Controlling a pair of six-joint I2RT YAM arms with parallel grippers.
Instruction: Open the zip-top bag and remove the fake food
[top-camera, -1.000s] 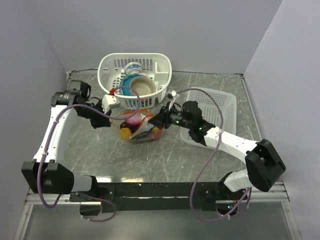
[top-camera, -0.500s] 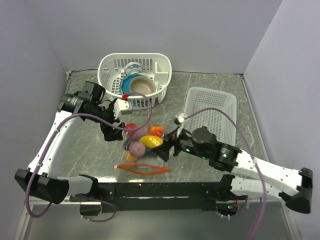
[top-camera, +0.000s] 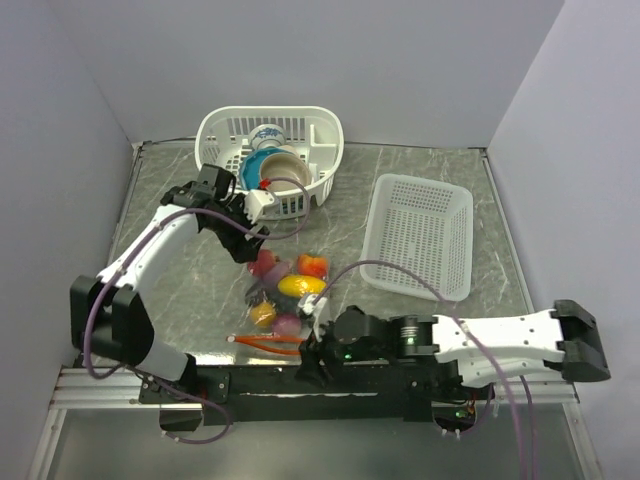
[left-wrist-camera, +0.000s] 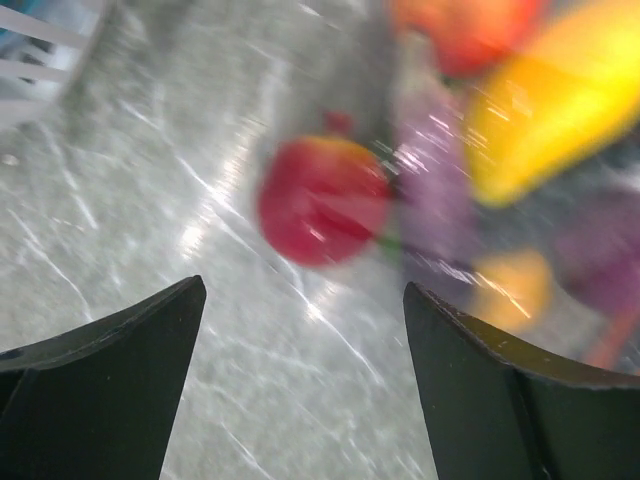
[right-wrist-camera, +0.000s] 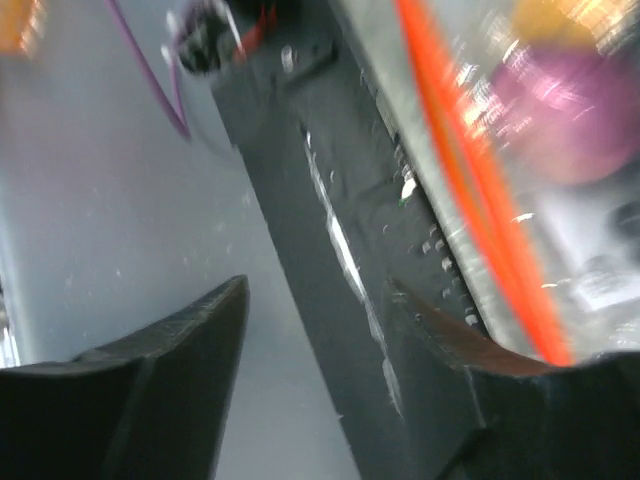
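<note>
Top view bright, even, sharp; soft shadows on the table. Left wrist view motion-blurred, glare streaks left of the red apple. Right wrist view smeared, zip strip streaked.

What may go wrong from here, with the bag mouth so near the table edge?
The zip strip of the zip-top bag lies at the near edge of the table; a pull there may drag it, or the purple onion, off. Left gripper and right gripper are open and empty, so the loose bag may slide when touched.
</note>
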